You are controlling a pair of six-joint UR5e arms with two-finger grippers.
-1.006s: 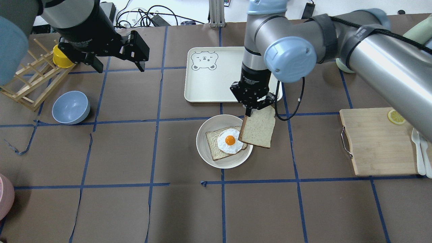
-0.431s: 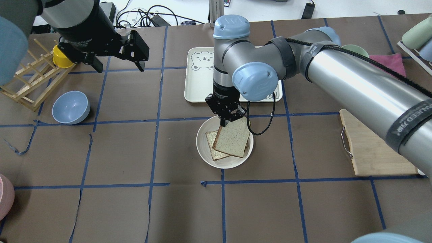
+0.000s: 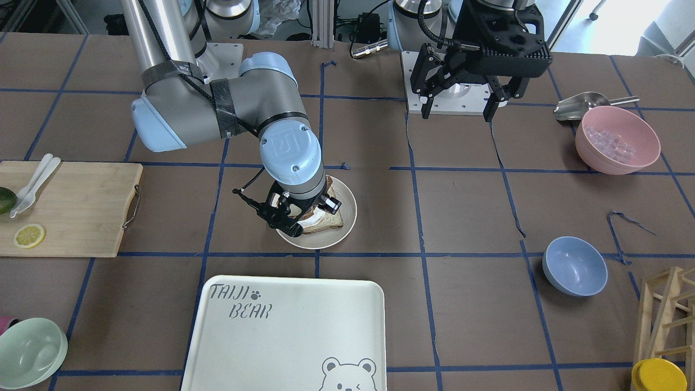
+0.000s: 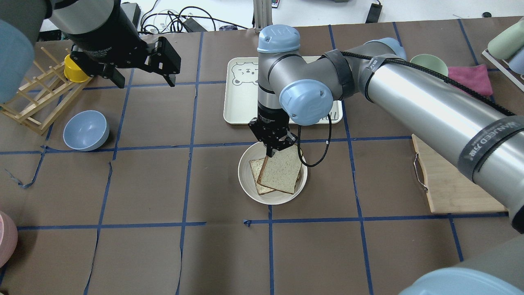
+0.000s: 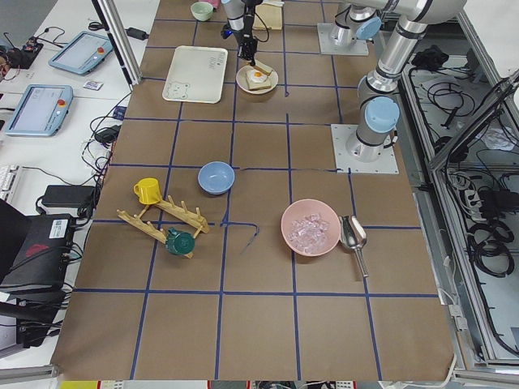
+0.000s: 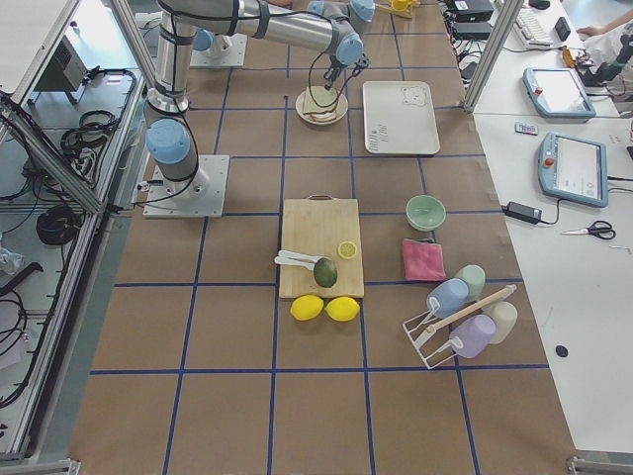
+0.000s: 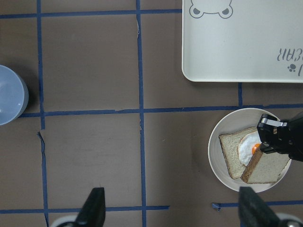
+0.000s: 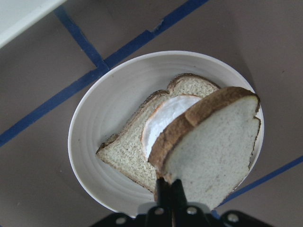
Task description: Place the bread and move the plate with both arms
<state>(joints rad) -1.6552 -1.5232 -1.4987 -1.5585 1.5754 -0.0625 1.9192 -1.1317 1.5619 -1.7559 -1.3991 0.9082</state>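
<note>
Bread-placing step: right gripper clamps the edge of the bread, which hangs tilted just below it over the egg slice on the plate; next needs lowering flat, then release, before the 2-arm plate move; left gripper gapes wide, empty, well away.

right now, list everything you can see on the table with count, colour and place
bread: 1, pale with brown crust, tilted over the egg toast
egg toast: 1, white and orange egg, on the plate
plate: 1, off-white, table centre
tray: 1, cream, beyond the plate
blue bowl: 1, blue, robot's left
pink bowl: 1, pink, robot's near left
green bowl: 1, pale green, far right
cutting board: 1, wood, robot's right
left end effector: 1, black, open, raised at left
right end effector: 1, black, shut on the bread
</note>
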